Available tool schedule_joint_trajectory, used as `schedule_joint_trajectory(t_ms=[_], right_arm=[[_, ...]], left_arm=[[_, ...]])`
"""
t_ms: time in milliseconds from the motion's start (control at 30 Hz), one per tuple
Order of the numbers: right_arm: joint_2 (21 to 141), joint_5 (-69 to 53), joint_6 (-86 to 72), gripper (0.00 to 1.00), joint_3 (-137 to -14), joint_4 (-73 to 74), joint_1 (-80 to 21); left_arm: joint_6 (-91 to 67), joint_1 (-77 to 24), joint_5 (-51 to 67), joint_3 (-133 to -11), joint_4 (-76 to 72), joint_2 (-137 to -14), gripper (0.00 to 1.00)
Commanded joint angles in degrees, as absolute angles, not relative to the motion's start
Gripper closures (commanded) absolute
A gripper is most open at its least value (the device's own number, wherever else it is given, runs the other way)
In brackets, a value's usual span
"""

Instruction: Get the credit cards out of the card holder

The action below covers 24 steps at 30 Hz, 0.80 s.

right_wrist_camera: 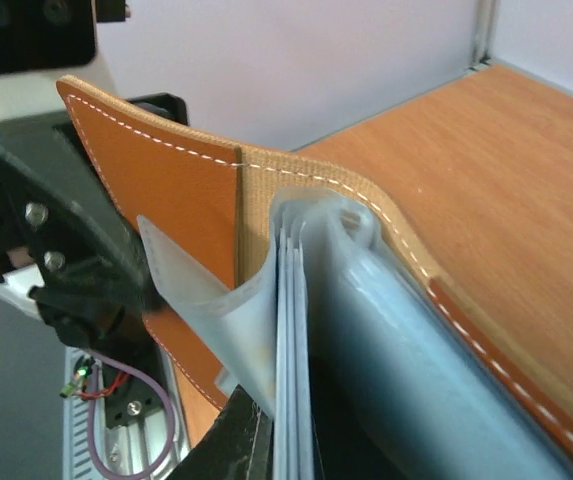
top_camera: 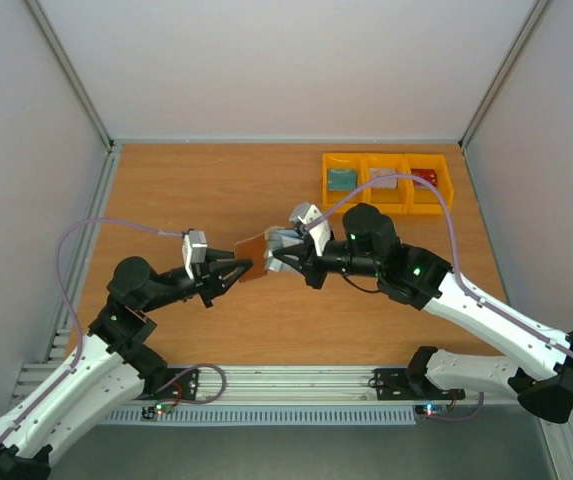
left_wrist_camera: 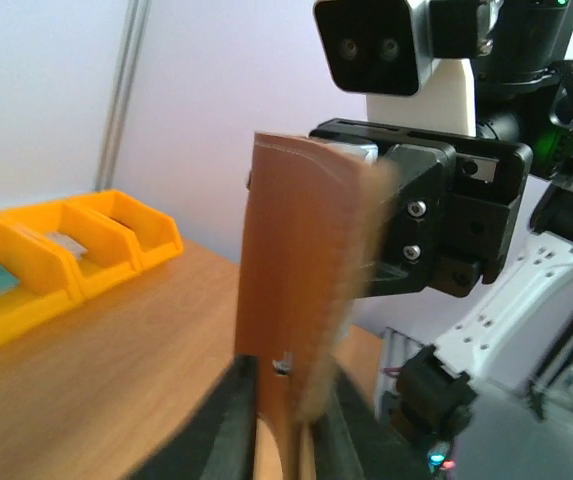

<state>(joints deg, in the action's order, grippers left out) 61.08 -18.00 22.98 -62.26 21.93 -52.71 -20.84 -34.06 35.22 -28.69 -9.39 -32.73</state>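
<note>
Top external: card holder is held in mid-air above the table, between both arms. Left gripper is open around its brown leather flap; right gripper is closed on its blue-grey inner pockets. Three credit cards lie in the yellow bins.

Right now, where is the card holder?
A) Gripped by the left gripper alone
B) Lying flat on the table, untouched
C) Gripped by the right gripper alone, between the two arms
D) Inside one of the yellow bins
C: the left gripper is open around the brown flap of the card holder, while the right gripper pinches its blue-grey lining from the other side.
</note>
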Motion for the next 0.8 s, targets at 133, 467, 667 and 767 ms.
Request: schedule_joint_trajectory(t_ms=[133, 467, 667, 767], right_arm=[[66.54, -23.8, 20.01, 0.99, -69.4, 19.98, -53.39], [69.68, -24.84, 20.0, 0.99, -71.83, 21.88, -54.5], [69.65, -25.76, 20.47, 0.87, -71.84, 22.53, -54.41], [67.31, -30.68, 20.65, 0.71, -70.34, 22.68, -51.99]], left_arm=[[-22.61, -35.47, 37.94, -28.07, -12.82, -35.53, 0.53], [-21.55, -35.86, 34.86, -28.06, -12.65, -36.32, 0.6], [-22.3, -35.85, 36.05, -27.47, -13.02, -35.87, 0.98], [-22.35, -35.86, 37.98, -27.18, -13.63, -35.09, 1.0]])
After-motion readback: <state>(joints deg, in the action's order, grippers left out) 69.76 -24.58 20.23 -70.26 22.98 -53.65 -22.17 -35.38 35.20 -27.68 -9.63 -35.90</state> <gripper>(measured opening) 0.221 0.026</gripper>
